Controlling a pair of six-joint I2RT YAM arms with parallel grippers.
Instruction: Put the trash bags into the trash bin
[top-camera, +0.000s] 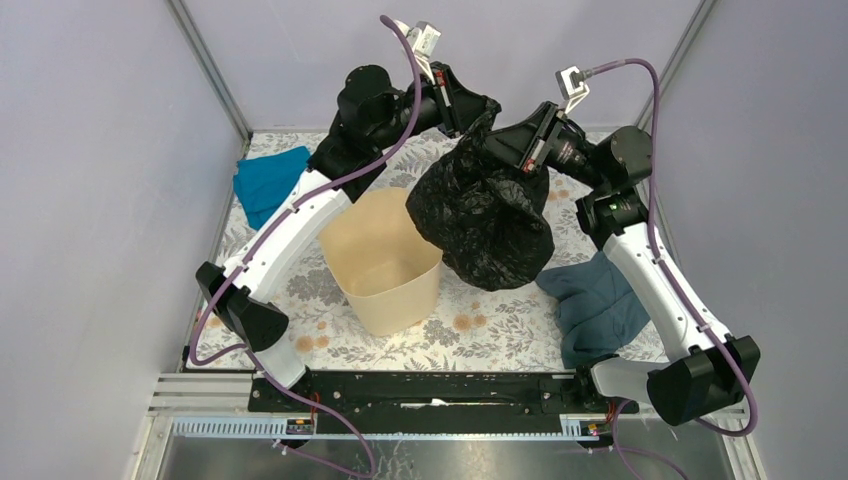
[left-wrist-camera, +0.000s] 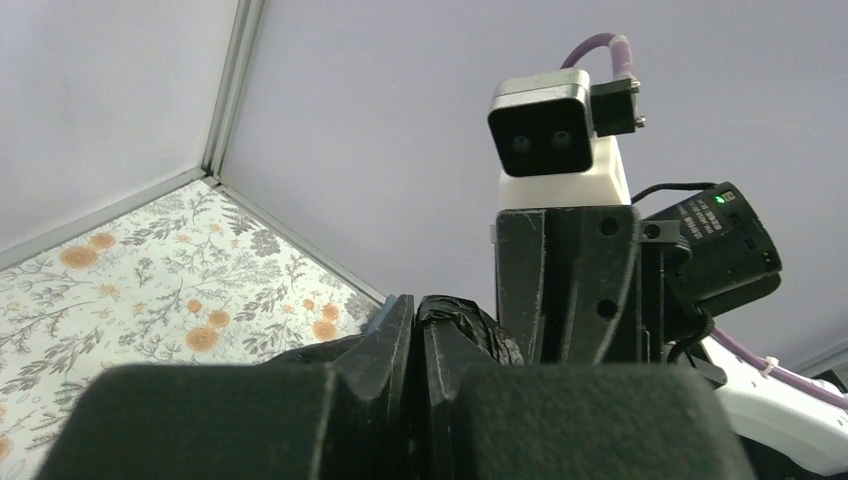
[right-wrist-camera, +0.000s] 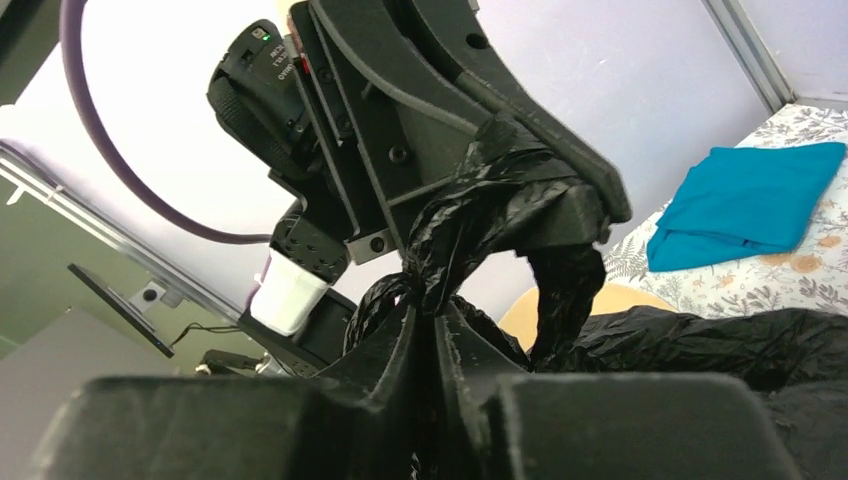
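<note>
The glossy black trash bag (top-camera: 485, 215) hangs in the air, held at its top by both grippers. My left gripper (top-camera: 478, 112) is shut on the bag's top edge; black plastic (left-wrist-camera: 470, 325) bunches out between its jaws (left-wrist-camera: 415, 310). My right gripper (top-camera: 508, 140) is shut on the bag's top too, with plastic (right-wrist-camera: 470, 225) pinched between its jaws (right-wrist-camera: 435, 310). The beige trash bin (top-camera: 383, 262) stands upright on the floral table, just left of and below the hanging bag. Its rim (right-wrist-camera: 610, 298) shows behind the bag in the right wrist view.
A bright blue cloth (top-camera: 268, 180) lies at the back left of the table; it also shows in the right wrist view (right-wrist-camera: 745, 205). A dark blue-grey cloth (top-camera: 598, 305) lies at the right under my right arm. Grey walls close in the table.
</note>
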